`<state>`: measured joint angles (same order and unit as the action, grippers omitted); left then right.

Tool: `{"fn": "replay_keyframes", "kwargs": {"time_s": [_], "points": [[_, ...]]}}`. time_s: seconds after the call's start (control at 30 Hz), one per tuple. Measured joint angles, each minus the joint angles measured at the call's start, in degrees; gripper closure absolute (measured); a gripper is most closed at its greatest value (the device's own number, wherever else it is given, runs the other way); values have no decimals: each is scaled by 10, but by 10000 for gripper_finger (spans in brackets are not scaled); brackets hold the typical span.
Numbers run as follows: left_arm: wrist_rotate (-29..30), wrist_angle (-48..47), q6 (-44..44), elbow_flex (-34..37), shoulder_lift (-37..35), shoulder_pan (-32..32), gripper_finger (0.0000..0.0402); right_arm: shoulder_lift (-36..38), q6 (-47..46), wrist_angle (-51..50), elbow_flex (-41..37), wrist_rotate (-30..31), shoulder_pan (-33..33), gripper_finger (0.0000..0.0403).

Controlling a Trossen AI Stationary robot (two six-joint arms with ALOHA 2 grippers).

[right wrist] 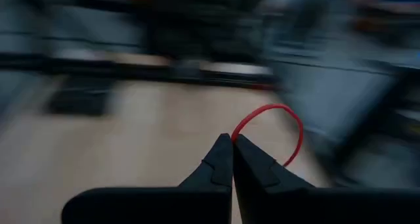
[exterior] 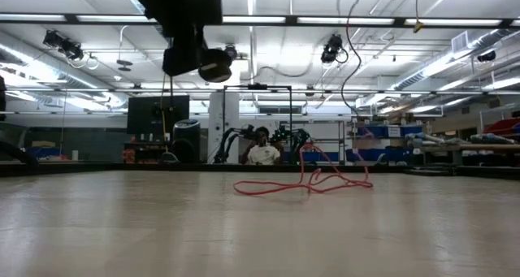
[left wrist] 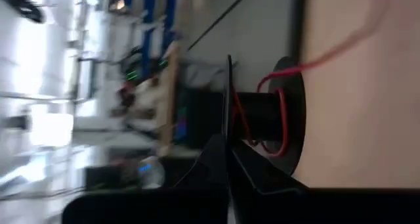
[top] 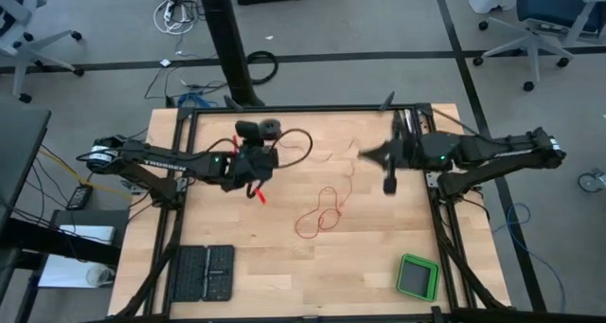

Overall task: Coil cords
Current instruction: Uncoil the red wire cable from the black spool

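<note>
A thin red-orange cord [top: 320, 214] lies in loose loops on the middle of the wooden table [top: 379, 257], also seen in the low view [exterior: 305, 182]. Part of the cord is wound on a black spool [left wrist: 266, 112], and a strand runs off it across the table [left wrist: 341, 43]. My left gripper [left wrist: 228, 145] is shut at the spool, above the table's left middle [top: 256, 145]. My right gripper [top: 364, 154] hangs above the table's right middle, shut on the cord [right wrist: 275, 111]. My left gripper is shut on the black spool at its near flange [left wrist: 228, 86], which shows edge-on between the two fingers. The spool is lifted clear of the table, with red turns around its core [left wrist: 283, 119]. How far back the flange reaches does not show. My right gripper pinches the cord between its two fingertips [right wrist: 223, 155]. A short red loop [right wrist: 289, 119] arches out from the tips and curls back. The held stretch is lifted clear of the table; which part of the cord's length it is I cannot tell.
A green-rimmed flat device [top: 417, 278] lies near the front right corner. Two black slotted trays [top: 202, 273] sit at the front left. Black frame rails [top: 312, 110] run along the table's edges. A person [exterior: 262, 153] sits far behind the table.
</note>
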<state>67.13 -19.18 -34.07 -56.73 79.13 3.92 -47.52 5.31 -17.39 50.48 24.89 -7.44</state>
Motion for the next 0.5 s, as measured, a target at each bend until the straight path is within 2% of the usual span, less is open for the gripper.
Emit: {"fn": "replay_keyframes", "kwargs": {"time_s": [0.13,0.23,0.3,0.37,0.5], "points": [[-115,7,114,0,0,38,401,20,-2,-32,0,186,1,402],[-268,35,194,0,0,52,401,17,-5,-67,0,247,10,402],[-367,76,227,0,0,56,401,6,-31,-93,0,239,18,402],[-430,132,248,0,0,56,401,-9,-64,-122,0,196,25,402],[-451,283,255,0,0,56,401,-58,-113,-149,0,70,31,402]]}}
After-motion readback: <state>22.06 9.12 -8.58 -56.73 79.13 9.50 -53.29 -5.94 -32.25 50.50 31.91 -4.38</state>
